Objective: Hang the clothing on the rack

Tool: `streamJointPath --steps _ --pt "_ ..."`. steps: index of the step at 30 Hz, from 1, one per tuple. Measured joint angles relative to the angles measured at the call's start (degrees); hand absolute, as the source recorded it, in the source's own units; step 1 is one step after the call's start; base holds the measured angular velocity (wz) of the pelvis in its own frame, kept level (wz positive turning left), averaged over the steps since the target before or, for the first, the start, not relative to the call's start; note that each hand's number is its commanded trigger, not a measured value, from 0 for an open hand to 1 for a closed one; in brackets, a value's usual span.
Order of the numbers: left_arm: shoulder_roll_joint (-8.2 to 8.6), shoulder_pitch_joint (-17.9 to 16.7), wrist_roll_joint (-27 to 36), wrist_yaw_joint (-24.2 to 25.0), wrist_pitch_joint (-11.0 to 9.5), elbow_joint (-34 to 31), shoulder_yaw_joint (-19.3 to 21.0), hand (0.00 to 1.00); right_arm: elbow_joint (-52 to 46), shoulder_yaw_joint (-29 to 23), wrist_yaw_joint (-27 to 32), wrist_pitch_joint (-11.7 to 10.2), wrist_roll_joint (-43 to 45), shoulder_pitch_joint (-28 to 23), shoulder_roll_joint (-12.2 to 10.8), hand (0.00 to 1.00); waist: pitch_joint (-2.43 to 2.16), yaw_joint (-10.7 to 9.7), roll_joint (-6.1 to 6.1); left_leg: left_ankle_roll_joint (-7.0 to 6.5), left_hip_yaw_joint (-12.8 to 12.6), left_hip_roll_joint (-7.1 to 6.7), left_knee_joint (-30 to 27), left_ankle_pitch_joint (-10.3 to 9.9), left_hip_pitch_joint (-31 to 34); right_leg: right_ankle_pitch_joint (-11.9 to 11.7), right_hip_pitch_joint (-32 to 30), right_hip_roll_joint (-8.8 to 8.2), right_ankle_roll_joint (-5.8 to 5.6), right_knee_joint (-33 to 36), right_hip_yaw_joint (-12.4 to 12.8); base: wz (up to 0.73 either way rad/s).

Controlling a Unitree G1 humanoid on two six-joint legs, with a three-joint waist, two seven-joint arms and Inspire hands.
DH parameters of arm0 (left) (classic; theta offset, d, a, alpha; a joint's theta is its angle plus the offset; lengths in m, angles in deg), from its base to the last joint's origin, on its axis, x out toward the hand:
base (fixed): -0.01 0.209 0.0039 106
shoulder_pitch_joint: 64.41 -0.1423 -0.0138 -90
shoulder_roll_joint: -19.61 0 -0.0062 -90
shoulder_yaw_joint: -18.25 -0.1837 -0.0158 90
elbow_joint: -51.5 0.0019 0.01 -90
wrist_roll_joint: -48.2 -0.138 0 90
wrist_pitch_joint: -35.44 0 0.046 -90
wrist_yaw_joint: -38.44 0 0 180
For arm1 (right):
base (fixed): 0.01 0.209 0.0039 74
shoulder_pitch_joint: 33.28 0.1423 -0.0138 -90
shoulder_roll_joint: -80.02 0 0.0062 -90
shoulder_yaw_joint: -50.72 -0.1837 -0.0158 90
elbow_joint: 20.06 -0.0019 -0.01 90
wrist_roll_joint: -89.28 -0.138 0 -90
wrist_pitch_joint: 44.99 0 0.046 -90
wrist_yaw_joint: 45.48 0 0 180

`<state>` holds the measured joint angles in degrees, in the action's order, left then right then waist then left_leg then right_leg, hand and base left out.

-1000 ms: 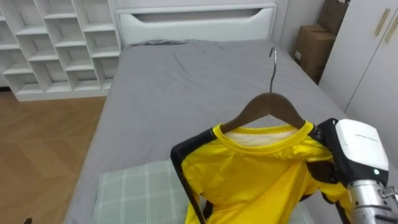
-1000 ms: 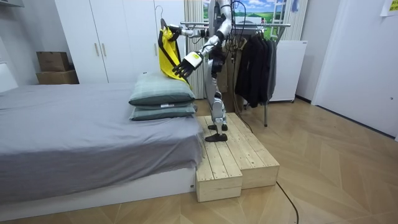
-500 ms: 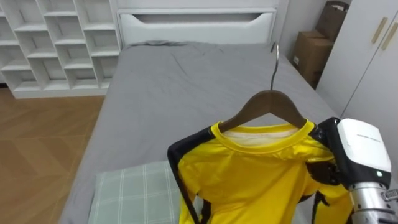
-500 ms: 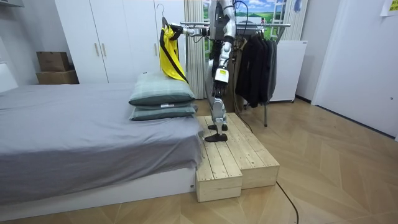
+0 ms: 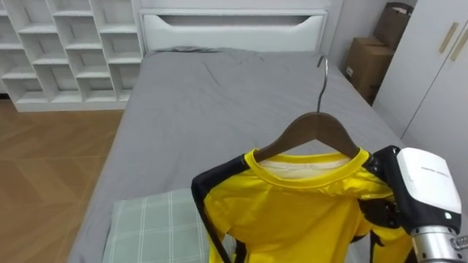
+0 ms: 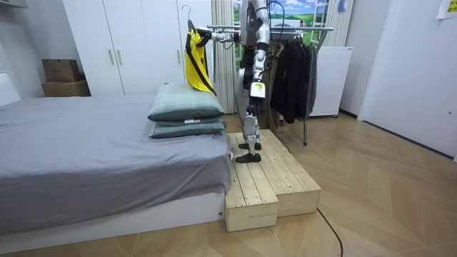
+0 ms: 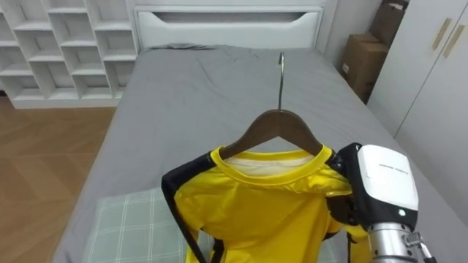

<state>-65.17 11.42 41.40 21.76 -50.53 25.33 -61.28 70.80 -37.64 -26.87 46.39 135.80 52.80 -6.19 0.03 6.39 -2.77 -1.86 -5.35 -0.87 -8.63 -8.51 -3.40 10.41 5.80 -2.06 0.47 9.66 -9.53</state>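
Hanger point(image 5: 316, 128) with yellow shirt point(image 5: 292, 212) overhangs pillows point(image 6: 186, 107); bed point(image 5: 219, 95) ahead; clothes rack point(image 6: 314, 30) behind.

The right hand point(image 5: 382, 212) sits mostly behind the shoulder of the yellow shirt point(image 5: 292, 208), so its hold cannot be told. The shirt covers both ends of the wooden hanger point(image 5: 316, 126), and the bottom edge of the eye views cuts off its lower half. The green checked pillow point(image 5: 157, 230) is partly behind the shirt and cut by the same edge. In the room view the left hand point(image 6: 255, 87) hangs by the robot's side, too small to read. The white shelf unit point(image 5: 66, 51) runs off the top and left edges, and the upper cardboard box point(image 5: 395, 20) off the top.
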Motion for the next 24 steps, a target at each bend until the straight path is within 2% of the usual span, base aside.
streamJointPath --steps 5,9,14,18,24 --pt "0.03 1.5 0.4 0.4 0.1 0.1 -3.0 0.0 0.0 0.0 0.0 0.0 -0.2 0.0 -1.8 1.0 -0.07 -0.5 -0.33 0.0 0.1 0.0 0.0 0.0 0.1 0.0 0.0 -0.02 0.0 -0.1 -0.1 0.0" --pt "0.01 2.0 0.4 1.2 -0.1 0.3 -5.0 0.0 0.0 0.0 -0.1 -0.1 -0.5 0.0 -2.3 1.0 -0.07 -0.8 -0.45 0.0 0.0 -0.02 0.0 0.0 -0.1 0.0 -0.1 -0.07 -0.01 0.0 -0.1 0.0" --pt "0.02 1.9 0.4 2.6 -0.2 1.7 -5.0 0.0 0.0 0.0 -0.2 -0.1 -1.1 0.0 -2.3 1.0 -0.05 -1.3 -0.64 0.1 0.0 0.08 0.1 -0.1 -0.1 0.0 -0.4 0.03 -0.01 0.0 0.0 -0.02" --pt "0.02 1.1 0.4 5.0 0.8 2.0 -5.0 0.0 0.0 0.0 -0.2 0.0 -1.0 0.0 -2.3 1.0 0.04 -1.2 -0.41 0.14 -0.1 0.1 0.0 -0.2 0.0 0.0 -0.9 0.08 0.0 -0.1 0.2 -0.02" --pt "0.18 0.8 0.5 6.2 1.0 2.1 -5.1 0.0 0.0 0.0 -0.2 0.0 -2.0 0.0 -2.3 1.0 0.11 -1.1 -0.05 0.2 -0.7 0.17 0.0 -0.3 -0.7 0.0 -0.5 0.18 0.01 -0.1 1.2 -0.06"
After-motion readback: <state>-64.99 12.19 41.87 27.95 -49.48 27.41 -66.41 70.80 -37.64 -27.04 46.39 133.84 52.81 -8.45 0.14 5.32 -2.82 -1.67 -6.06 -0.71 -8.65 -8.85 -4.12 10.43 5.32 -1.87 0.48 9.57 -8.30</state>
